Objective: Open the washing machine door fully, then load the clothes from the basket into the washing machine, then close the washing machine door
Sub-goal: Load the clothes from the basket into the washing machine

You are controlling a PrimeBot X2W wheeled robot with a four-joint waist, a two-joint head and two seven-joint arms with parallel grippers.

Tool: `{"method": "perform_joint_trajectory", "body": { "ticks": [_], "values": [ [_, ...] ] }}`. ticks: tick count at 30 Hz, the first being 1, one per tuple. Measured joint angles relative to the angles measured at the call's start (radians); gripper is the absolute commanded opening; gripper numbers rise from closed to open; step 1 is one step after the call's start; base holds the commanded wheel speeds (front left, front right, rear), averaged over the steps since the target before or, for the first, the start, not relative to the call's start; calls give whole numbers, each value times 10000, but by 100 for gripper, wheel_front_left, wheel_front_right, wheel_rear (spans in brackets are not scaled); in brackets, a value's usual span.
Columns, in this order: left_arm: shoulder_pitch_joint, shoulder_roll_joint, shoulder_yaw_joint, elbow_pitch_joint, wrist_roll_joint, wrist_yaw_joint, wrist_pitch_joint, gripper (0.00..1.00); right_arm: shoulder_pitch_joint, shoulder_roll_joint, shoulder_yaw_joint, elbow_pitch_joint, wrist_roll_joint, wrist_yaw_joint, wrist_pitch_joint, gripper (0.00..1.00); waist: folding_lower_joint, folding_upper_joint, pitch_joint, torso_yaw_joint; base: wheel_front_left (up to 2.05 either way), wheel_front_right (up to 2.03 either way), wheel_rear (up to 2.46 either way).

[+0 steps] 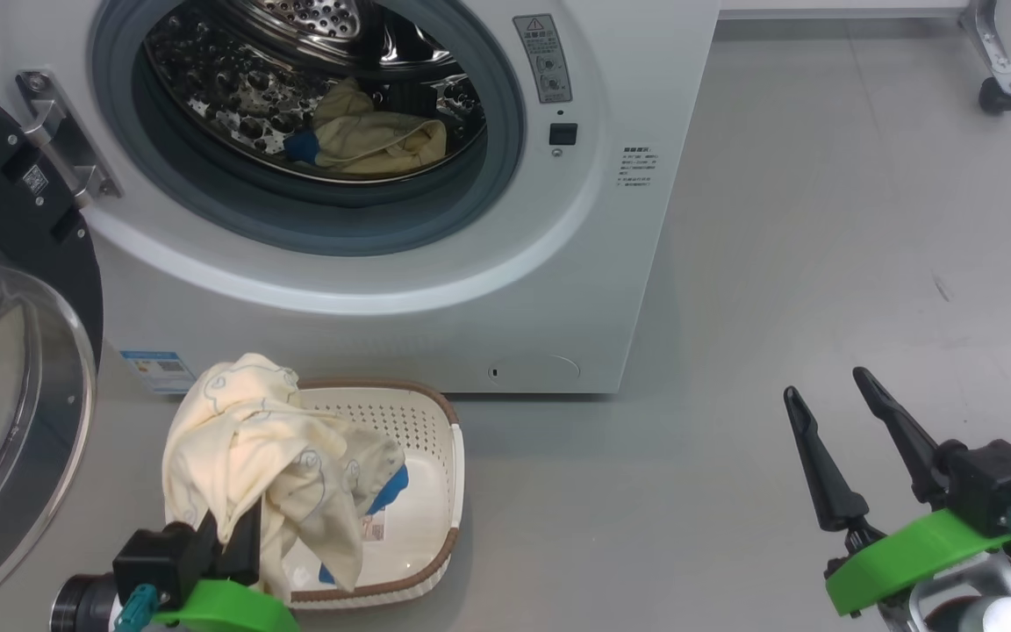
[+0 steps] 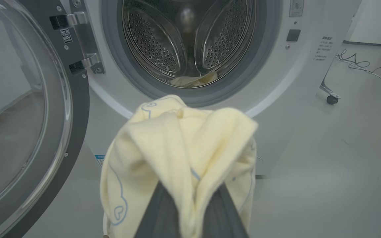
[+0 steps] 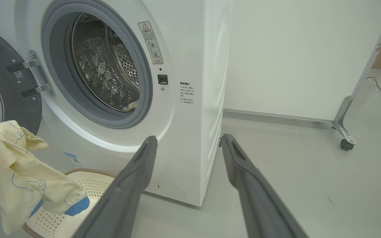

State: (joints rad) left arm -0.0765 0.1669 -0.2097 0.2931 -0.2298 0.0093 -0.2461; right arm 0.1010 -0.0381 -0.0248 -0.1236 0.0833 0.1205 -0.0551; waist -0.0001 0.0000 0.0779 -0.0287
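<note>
Left gripper [image 1: 229, 525], low at my left: jaws closed down on a cream-yellow garment [image 1: 260, 439], a fold pinched between the two fingers. In the left wrist view the cloth bunches over both fingertips and hides them. The garment carries thin blue outline prints and a bright blue patch. It hangs over the left part of the basket [image 1: 455, 456], with its lower folds reaching down inside. I cannot tell whether they rest on the basket's bottom.

The basket stands on the grey floor [image 1: 821, 263] just in front of the washing machine [image 1: 558, 307], below the lower left of its opening and near a small blue sticker [image 1: 154, 370].

The washing machine door [image 1: 5, 175] is swung wide open to my left, hinged at the left side of the opening.

A second garment [image 1: 374, 136], of the same cream cloth with a blue patch, lies at the bottom of the steel drum [image 1: 225, 79], behind the grey gasket [image 1: 295, 219].

Right gripper [image 1: 824, 383], low at my right above the floor: jaws spread wide with nothing between them, well apart from the basket. In the right wrist view the fingers point toward the machine's right front corner.
</note>
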Motion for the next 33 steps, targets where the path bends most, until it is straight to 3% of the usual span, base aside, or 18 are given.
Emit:
{"method": "perform_joint_trajectory", "body": {
  "ticks": [9,21,27,33],
  "values": [
    [-777,132,-221,514,-73,-341,677,0,-35,0,144,59,247,0,-19,100,0,0,175,-294,0,0,0],
    [-4755,546,-213,2842,-314,-886,1900,0,-871,2,550,616,784,0,-617,100,0,0,1478,-1398,0,0,0],
    [-6960,1072,-211,4219,-487,-1172,2602,0,-1272,2,798,1162,1267,0,-1170,100,1,0,2287,-2280,0,0,0],
    [-8846,1965,-207,5145,-826,-1331,3697,0,-1719,2,1091,1682,1670,0,-1588,100,1,-1,3285,-3089,0,0,0]
  ]
}}
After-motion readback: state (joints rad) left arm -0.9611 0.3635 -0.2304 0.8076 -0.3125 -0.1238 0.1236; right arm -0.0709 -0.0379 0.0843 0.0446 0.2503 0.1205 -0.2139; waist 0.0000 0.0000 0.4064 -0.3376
